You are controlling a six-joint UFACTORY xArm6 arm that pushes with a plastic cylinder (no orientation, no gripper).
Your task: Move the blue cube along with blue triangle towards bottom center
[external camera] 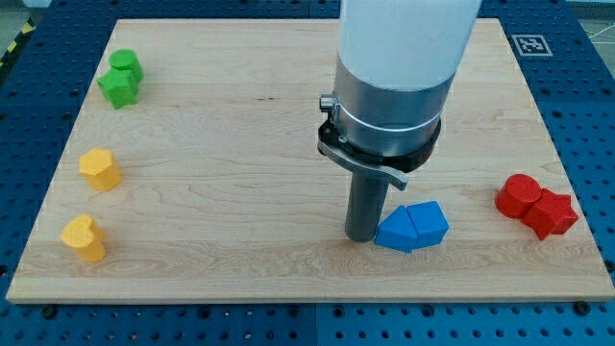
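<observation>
The blue cube point(428, 221) and the blue triangle point(395, 232) lie touching each other on the wooden board point(240, 144), right of the board's middle and near its bottom edge. The triangle is on the left, the cube on the right. My tip point(362, 236) stands on the board right against the triangle's left side. The arm's white and grey body point(394, 86) rises above it and hides the board behind.
Two green blocks point(121, 79) sit together at the top left. Two yellow blocks point(100, 169) point(85, 238) lie apart along the left edge. Two red blocks point(536, 205) touch at the right edge. A blue perforated table surrounds the board.
</observation>
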